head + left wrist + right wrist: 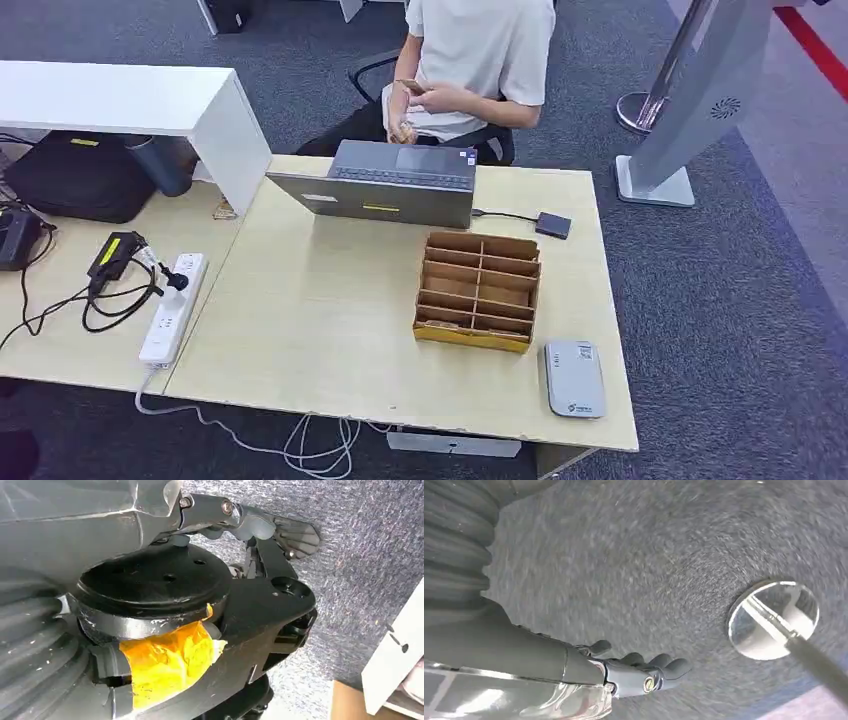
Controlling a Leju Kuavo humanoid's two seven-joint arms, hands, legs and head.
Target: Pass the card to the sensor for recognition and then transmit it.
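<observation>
- Your right hand [644, 672] hangs over grey carpet [649, 555] near a round stanchion base [773, 620]; its fingers [669, 666] curl loosely and hold nothing, so I judge it closed on nothing.
- Your left hand [280, 535] hangs by the robot's body; you cannot tell whether it is open or closed, though no card shows in it.
- The card [411, 87] looks to be with the seated person [480, 50] behind the laptop [385, 185], held up in a hand [440, 97], probably ready to offer. It is small, so treat that as likely.
- The sensor [574, 378], a grey reader, lies flat at the desk [300, 320] corner on your right, just beside the cardboard organiser [479, 290], likely within that arm's reach.
- Judged from this, nothing is started: you first need to raise an arm and take the card.
</observation>
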